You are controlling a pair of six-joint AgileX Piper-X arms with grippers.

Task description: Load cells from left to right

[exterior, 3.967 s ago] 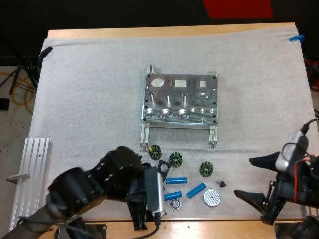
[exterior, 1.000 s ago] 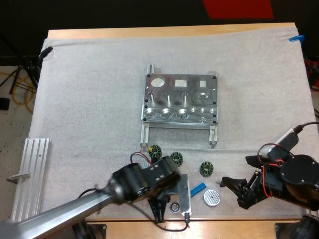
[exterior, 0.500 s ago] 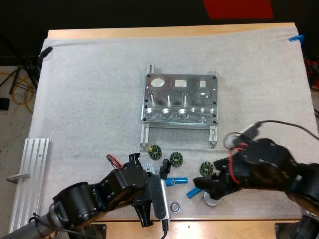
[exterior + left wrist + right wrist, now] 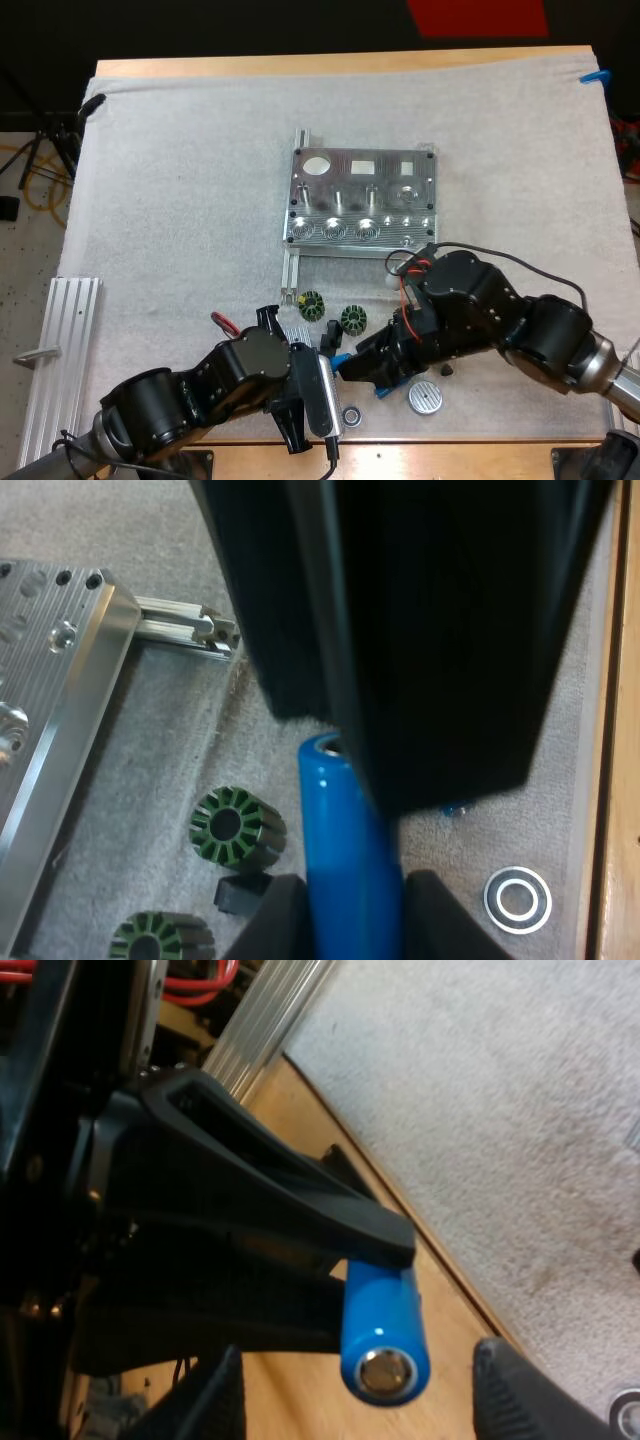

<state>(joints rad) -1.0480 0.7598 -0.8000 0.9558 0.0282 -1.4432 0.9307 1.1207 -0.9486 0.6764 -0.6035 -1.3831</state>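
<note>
The metal fixture [image 4: 362, 200] lies in the middle of the mat. My left gripper [image 4: 333, 360] is shut on a blue cylinder [image 4: 341, 360] near the mat's front edge. In the left wrist view the cylinder [image 4: 345, 850] stands between the fingers of my left gripper [image 4: 355, 910]. My right gripper [image 4: 366, 368] has reached over to it. In the right wrist view the fingers of my right gripper [image 4: 362, 1378] stand apart on either side of the cylinder's [image 4: 385, 1335] free end, clear of it. Another blue cylinder [image 4: 383, 391] peeks out under my right arm.
Two green slotted rotors [image 4: 312, 305] [image 4: 353, 320] lie in front of the fixture. A silver disc [image 4: 424, 398], a small ring [image 4: 351, 414] and a small dark part [image 4: 447, 370] lie near the front edge. A ribbed metal rail [image 4: 60, 350] sits at the left.
My right arm swung in from the right edge to the cylinder in my left gripper, and its jaws have narrowed. My left gripper closed on the cylinder and shifted slightly.
</note>
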